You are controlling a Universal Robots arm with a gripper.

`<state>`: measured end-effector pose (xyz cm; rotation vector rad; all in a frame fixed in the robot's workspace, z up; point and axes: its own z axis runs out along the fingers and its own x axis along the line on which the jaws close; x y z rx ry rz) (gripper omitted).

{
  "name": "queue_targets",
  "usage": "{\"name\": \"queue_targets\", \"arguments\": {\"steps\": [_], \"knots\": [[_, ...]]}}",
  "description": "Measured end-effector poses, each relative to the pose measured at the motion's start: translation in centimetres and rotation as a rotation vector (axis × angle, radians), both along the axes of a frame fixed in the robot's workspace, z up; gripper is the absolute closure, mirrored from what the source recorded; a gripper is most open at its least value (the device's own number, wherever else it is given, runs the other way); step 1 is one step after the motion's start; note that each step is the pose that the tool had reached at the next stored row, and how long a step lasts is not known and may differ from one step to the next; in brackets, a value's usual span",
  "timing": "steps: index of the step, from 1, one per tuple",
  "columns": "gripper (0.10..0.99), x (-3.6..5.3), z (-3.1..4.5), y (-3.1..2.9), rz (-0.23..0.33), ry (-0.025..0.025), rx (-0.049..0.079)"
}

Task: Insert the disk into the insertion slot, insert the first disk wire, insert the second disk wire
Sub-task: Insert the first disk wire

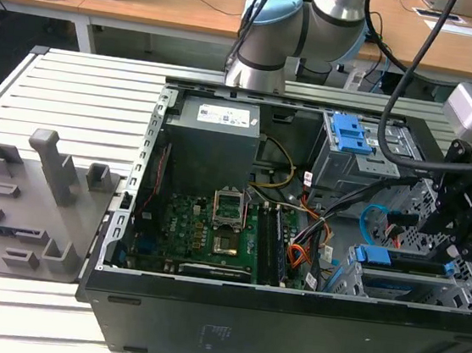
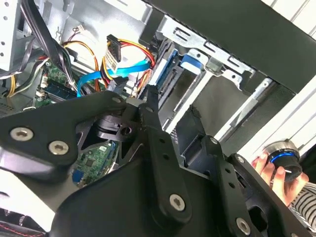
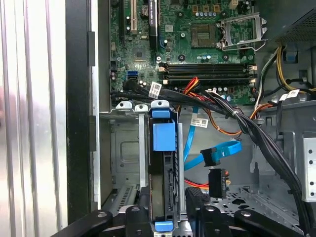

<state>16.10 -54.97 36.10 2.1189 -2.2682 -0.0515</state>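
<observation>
Exterior view – gripper (image 1: 458,246) hung over the insertion slot (image 1: 470,293), at the exterior view's right end of the open case (image 1: 286,336) on the table (image 1: 66,97). The disk (image 1: 398,263) lay in the slot, long axis running from the gripper toward the exterior view's left.

Second wrist view – the blue-framed disk (image 2: 167,64) sat just past the gripper's tips.

First wrist view – fingers (image 3: 196,198) part open, the disk beyond their tips, not between them; I judged that no grip. Disk pointed straight out from them toward the motherboard (image 3: 197,49). Blue wire (image 3: 219,152) hung loose beside the disk, not plugged in.
</observation>
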Motion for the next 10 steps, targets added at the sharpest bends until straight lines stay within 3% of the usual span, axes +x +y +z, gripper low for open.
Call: {"name": "queue_targets", "arguments": {"steps": [10], "knots": [[0.663,0.00,0.00,3.53,0.000,0.0000,-0.007]]}}
